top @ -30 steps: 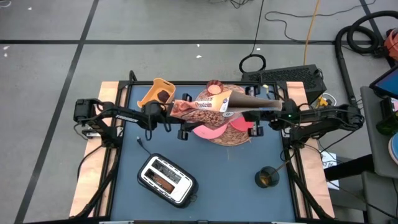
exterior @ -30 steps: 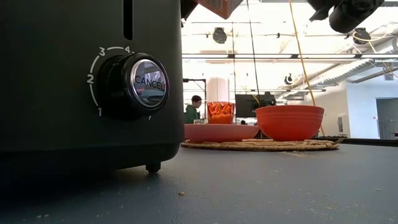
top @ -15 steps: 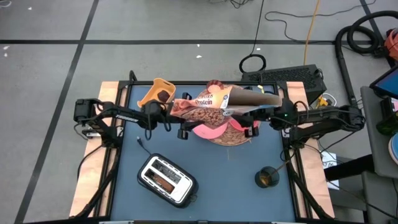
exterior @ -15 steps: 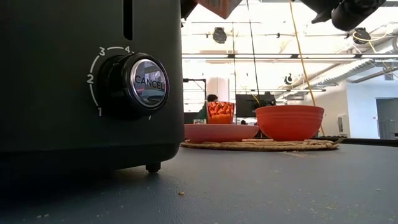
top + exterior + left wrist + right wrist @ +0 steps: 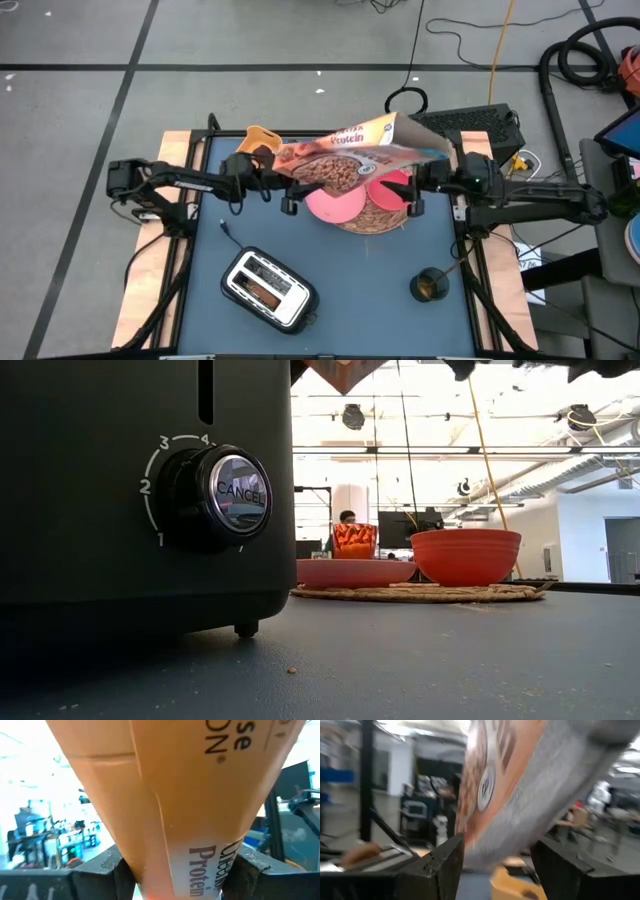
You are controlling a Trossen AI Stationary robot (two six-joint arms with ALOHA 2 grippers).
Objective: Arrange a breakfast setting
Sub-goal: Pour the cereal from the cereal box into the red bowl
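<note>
Cereal box (image 5: 350, 160) now hangs higher and flatter over the pink plate (image 5: 335, 205) than a moment ago, clamped in my left claw (image 5: 285, 190), my right claw (image 5: 412, 190) open beside it; nothing is poured yet.

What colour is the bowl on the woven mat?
Red-orange; the bowl shows best in the low view.
</note>
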